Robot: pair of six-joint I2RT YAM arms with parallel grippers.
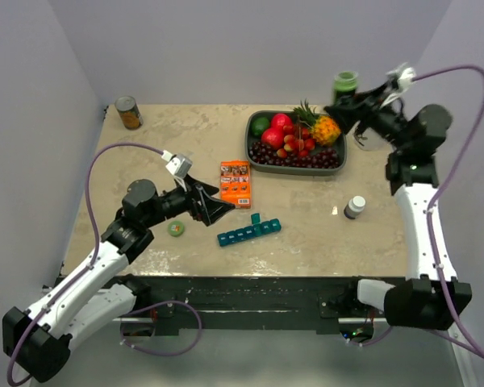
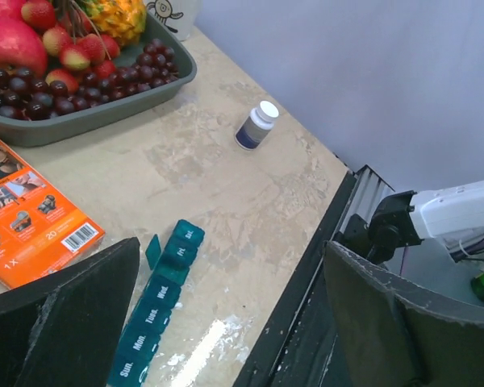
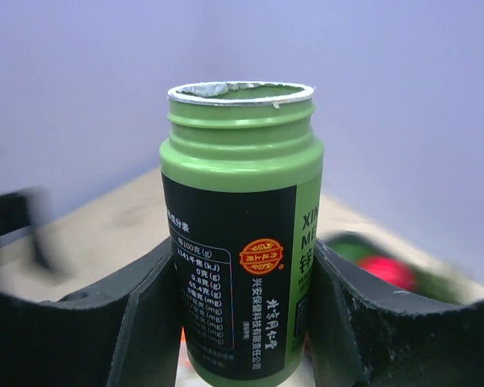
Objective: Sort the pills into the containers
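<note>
Pill organiser (image 1: 248, 229) sits near-centre on the desk (image 1: 177, 141), long axis roughly left-right, lids marked Sun. to Sat. Left end effector (image 1: 216, 203) is wide open and empty. Right end effector (image 1: 348, 101) clamps a green bottle (image 3: 240, 242) reading "XIN".

The left gripper (image 2: 232, 246) holds its fingers wide apart over the teal pill organiser (image 2: 157, 310), one lid raised; beyond lie an orange box (image 2: 28, 214), a fruit tray (image 2: 105, 113) and a white bottle (image 2: 256, 126)

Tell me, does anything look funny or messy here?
Yes. The green bottle in the right gripper has no cap, and its foil seal is torn ragged. A small green round thing, maybe its cap, lies alone on the table. One lid on the teal pill organiser stands open.
</note>
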